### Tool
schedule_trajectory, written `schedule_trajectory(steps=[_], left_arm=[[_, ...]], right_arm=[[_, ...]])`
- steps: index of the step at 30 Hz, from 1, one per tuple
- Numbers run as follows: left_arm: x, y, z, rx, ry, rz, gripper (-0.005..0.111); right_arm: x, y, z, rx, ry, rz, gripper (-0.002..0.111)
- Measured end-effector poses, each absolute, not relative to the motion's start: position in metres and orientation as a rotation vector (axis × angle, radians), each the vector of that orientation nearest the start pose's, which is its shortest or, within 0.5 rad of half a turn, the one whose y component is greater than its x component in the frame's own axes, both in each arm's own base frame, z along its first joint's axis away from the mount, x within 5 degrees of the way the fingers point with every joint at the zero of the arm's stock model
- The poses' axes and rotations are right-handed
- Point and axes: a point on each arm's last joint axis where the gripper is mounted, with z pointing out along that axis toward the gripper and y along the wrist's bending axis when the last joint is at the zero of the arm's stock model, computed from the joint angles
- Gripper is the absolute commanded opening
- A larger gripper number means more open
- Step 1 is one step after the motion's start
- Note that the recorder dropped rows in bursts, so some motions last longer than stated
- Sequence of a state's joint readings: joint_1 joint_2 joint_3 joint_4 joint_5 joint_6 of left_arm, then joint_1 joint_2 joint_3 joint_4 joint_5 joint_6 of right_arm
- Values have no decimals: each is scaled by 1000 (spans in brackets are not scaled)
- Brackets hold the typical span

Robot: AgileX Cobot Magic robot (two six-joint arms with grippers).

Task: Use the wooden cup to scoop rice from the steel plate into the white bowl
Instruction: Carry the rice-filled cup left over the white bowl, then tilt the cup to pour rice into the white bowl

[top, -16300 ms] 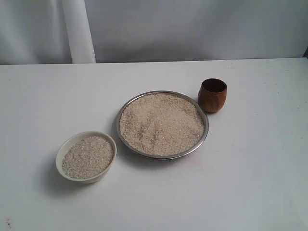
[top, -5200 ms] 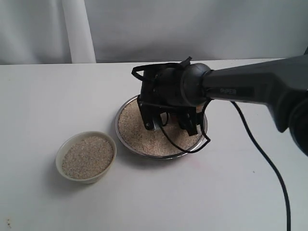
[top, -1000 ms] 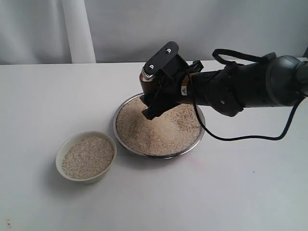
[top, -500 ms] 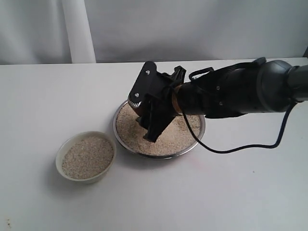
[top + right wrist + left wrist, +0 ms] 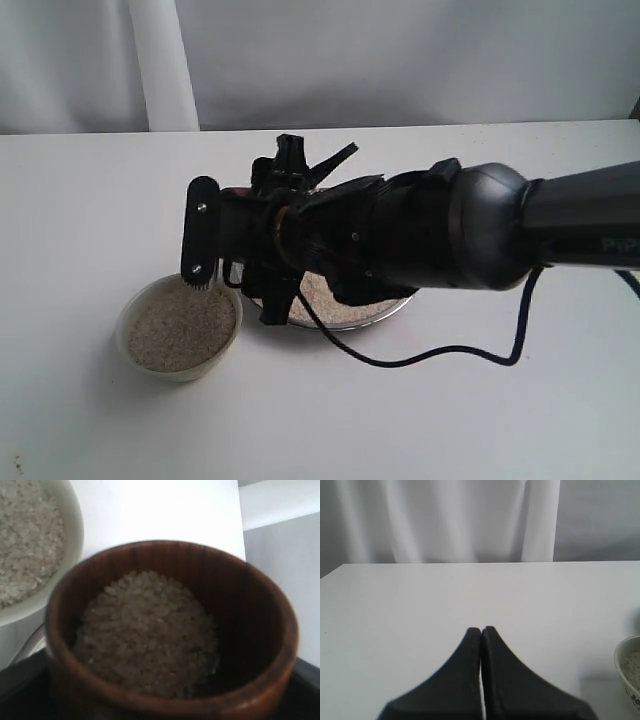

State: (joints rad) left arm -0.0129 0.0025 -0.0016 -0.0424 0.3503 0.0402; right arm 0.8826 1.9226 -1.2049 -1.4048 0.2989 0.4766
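While right end effector [image 5: 235,296] pinches wooden cup [image 5: 261,630] near white bowl [image 5: 127,331], arm half-hides steel plate [image 5: 335,326]; left end effector [image 5: 481,630] closed.

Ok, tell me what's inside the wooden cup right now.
The wooden cup holds rice: pale grains heaped partway up its dark inner wall. The grains cover the cup's bottom, so that cannot be seen.

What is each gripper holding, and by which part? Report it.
The right gripper holds the wooden cup, loaded with rice, by its outer wall, fingers on opposite sides below the rim. The left gripper is shut on nothing.
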Motion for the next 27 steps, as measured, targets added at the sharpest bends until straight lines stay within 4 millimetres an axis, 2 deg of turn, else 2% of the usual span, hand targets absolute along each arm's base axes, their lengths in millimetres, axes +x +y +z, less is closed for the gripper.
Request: schedule_trajectory(steps=[11, 20, 27], left_arm=[[53, -2, 182, 22, 1834, -22, 0], [53, -2, 182, 22, 1834, -22, 0], [53, -2, 182, 22, 1834, -22, 0]], right_arm=[[268, 322, 175, -1776, 1439, -547, 0], [275, 346, 193, -1769, 1373, -650, 0], [272, 356, 167, -1910, 1323, -803, 0]])
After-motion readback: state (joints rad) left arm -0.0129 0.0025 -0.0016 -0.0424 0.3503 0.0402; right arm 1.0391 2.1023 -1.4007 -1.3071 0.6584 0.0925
